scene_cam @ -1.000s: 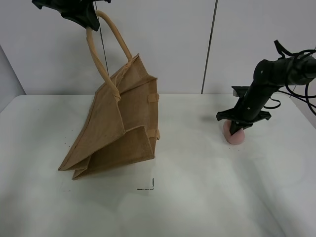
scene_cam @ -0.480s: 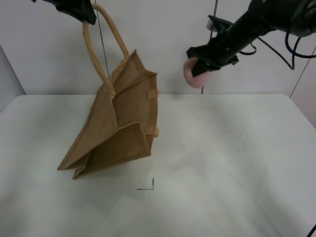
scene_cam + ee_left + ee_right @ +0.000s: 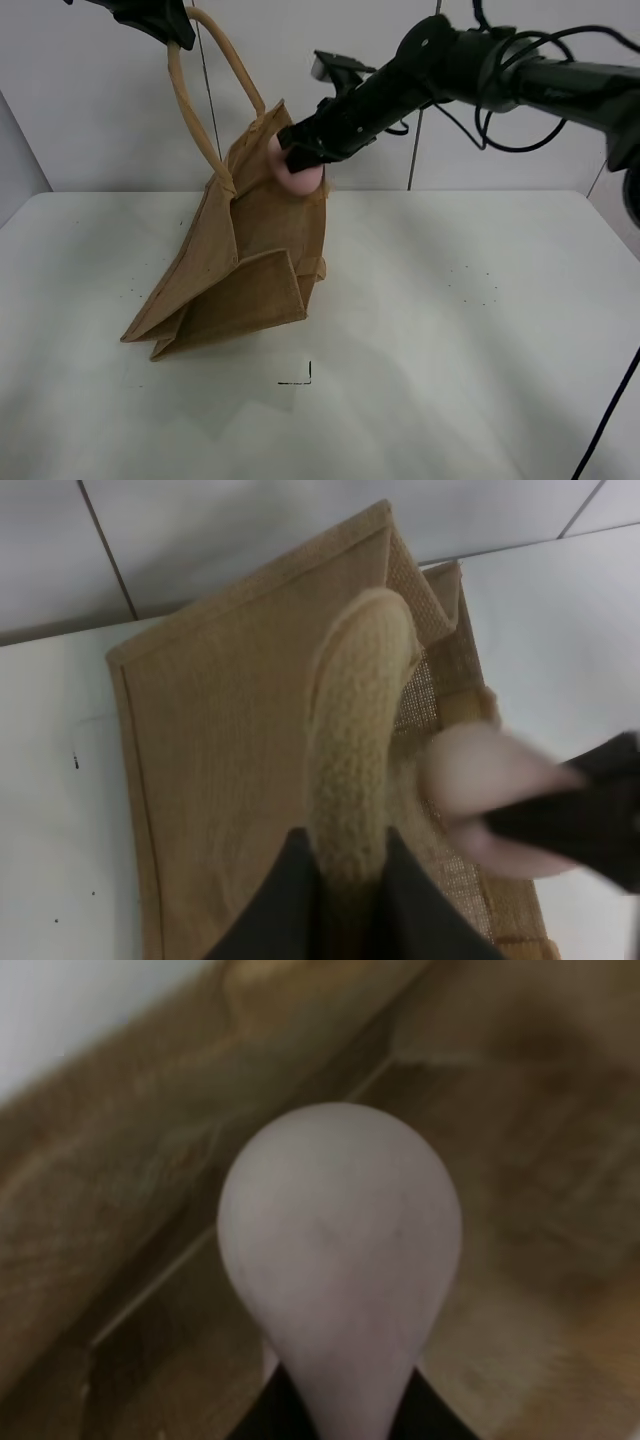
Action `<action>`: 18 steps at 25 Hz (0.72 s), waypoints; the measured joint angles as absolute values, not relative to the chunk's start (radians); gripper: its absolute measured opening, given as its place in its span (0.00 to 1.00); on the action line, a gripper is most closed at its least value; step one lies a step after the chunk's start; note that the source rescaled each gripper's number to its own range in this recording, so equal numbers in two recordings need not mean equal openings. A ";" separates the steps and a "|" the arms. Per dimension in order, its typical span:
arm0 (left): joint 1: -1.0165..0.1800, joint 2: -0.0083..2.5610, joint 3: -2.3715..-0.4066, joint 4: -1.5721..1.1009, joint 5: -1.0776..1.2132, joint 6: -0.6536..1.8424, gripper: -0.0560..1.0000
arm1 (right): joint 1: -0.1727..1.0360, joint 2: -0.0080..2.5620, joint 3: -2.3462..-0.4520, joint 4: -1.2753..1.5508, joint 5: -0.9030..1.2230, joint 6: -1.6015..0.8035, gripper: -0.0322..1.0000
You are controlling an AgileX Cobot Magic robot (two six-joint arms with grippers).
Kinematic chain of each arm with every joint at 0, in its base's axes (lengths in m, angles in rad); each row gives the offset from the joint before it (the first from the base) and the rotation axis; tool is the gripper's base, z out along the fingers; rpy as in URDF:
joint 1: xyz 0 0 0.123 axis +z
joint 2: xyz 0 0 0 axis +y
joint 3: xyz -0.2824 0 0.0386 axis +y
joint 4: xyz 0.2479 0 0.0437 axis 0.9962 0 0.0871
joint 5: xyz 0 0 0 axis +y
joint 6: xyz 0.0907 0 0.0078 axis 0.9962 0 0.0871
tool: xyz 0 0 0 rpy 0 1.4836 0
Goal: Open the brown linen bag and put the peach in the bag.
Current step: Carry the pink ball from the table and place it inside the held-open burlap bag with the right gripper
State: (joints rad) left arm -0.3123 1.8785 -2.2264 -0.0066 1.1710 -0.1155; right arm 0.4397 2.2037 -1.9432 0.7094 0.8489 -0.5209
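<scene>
Right wrist: peach [image 3: 340, 1250] between jaws (bag [image 3: 540, 1160] behind)

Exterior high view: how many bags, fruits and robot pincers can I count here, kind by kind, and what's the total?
Bags: 1, the brown linen bag, hung by a handle
Fruits: 1, the peach, at the bag's mouth
Pincers: 2, the left pincer gripping the bag's handle and the right pincer holding the peach
Total: 4
</scene>
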 joint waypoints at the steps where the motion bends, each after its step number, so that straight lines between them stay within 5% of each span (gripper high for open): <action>1: -0.312 1.879 -2.226 -0.007 1.171 -0.116 0.05 | 0.449 2.221 -1.943 0.721 0.841 -0.536 0.03; 14: -0.312 1.879 -2.226 -0.007 1.171 -0.116 0.05 | 0.551 2.347 -1.942 0.782 0.679 -0.690 0.05; 16: -0.312 1.879 -2.226 -0.007 1.171 -0.116 0.05 | 0.551 2.352 -1.942 0.781 0.662 -0.691 0.20; 18: -0.312 1.879 -2.226 -0.007 1.171 -0.116 0.05 | 0.551 2.353 -1.942 0.772 0.663 -0.693 0.52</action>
State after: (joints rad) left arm -0.3123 1.8785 -2.2264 -0.0075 1.1710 -0.1155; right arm 0.5506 2.3531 -1.9423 0.7723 0.6626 -0.6934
